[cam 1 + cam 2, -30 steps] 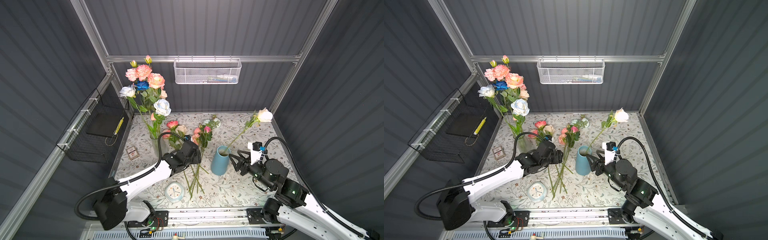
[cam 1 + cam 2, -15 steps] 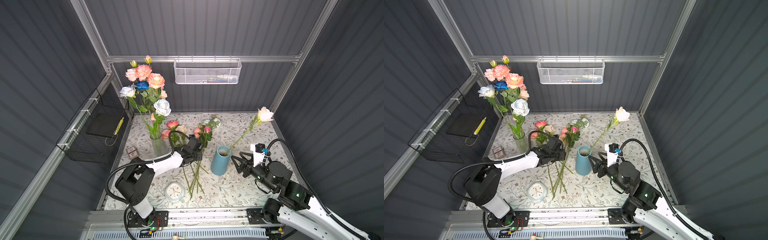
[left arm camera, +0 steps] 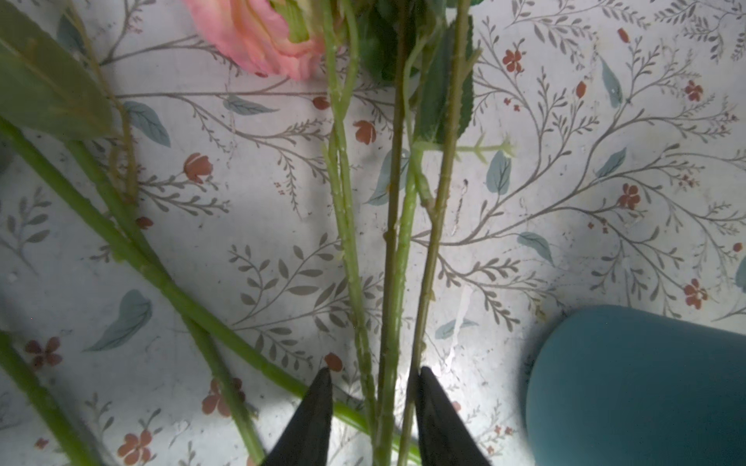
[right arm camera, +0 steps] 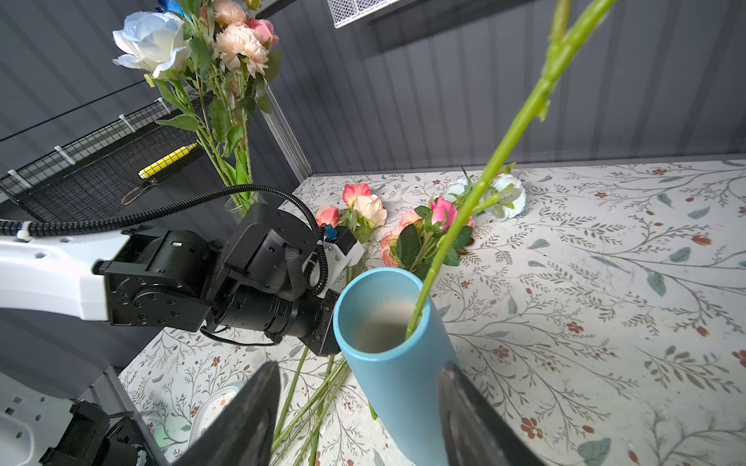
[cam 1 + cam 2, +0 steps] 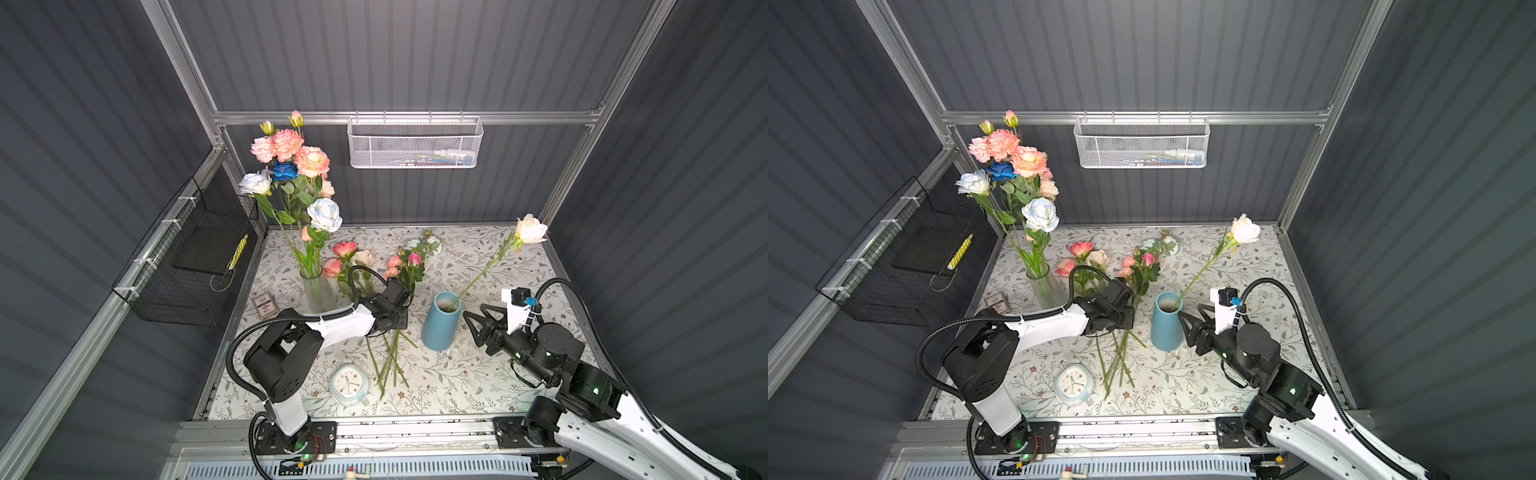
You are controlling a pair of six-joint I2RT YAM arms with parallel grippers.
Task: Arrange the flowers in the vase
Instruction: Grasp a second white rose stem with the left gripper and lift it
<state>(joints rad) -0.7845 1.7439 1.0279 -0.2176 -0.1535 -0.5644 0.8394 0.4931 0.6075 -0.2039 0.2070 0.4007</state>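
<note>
A blue vase (image 5: 438, 328) (image 5: 1165, 328) (image 4: 395, 363) stands mid-table with one cream rose (image 5: 530, 229) (image 5: 1245, 229) leaning out to the right. Several loose flowers (image 5: 409, 259) (image 5: 1142, 262) lie left of it, stems (image 5: 390, 357) (image 3: 397, 242) pointing to the front. My left gripper (image 5: 392, 326) (image 5: 1119, 322) (image 3: 373, 377) points down over them. Its jaws straddle a few stems and are partly closed; one side still shows a gap. My right gripper (image 5: 473, 309) (image 5: 1190, 309) (image 4: 357, 373) is open, just right of the vase, not touching it.
A glass vase (image 5: 318, 291) (image 5: 1046, 286) with a tall bouquet (image 5: 299, 166) stands at the back left. A small clock (image 5: 349, 384) lies near the front edge and a small card (image 5: 265, 304) by the left wall. A white wire basket (image 5: 415, 143) and a black mesh basket (image 5: 187, 266) hang on the walls.
My left arm has folded and brought its gripper down onto the loose stems, jaws narrowing around them. My right gripper has barely moved.
</note>
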